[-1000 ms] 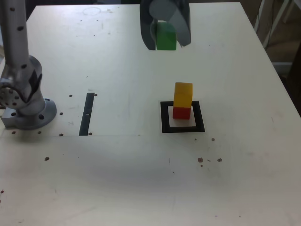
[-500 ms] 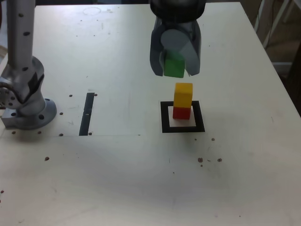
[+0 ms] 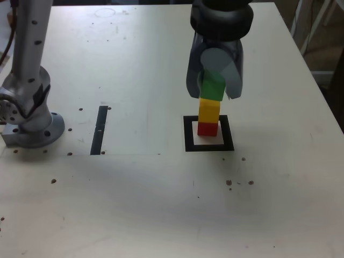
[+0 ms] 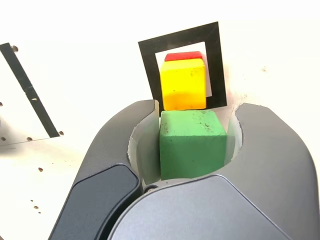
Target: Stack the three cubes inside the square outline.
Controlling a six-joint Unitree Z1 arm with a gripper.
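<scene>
Jaws of the gripper [image 3: 214, 88] clamped on the green cube [image 3: 213, 87], poised directly over the yellow cube [image 3: 209, 110], which sits on the red cube [image 3: 207, 128] inside the black square outline [image 3: 188, 134] on the tabletop [image 3: 134, 188]. In the exterior view, green appearing to touch or nearly touch yellow's top; real contact impossible to confirm. In the wrist view, green [image 4: 191, 143] looking slightly offset from yellow [image 4: 183, 84] and possibly twisted a little, though camera angle may account for that. Likely trouble from here: letting go while off-centre could leave green overhanging and tip it off; pressing down too hard or nudging sideways could topple the narrow two-cube tower; dragging a jaw against green on the way out could pull it away. Compared with a second ago: gripper and green cube brought down and toward the exterior view's right, from well above and behind the tower to right over it; yellow and red unmoved.
</scene>
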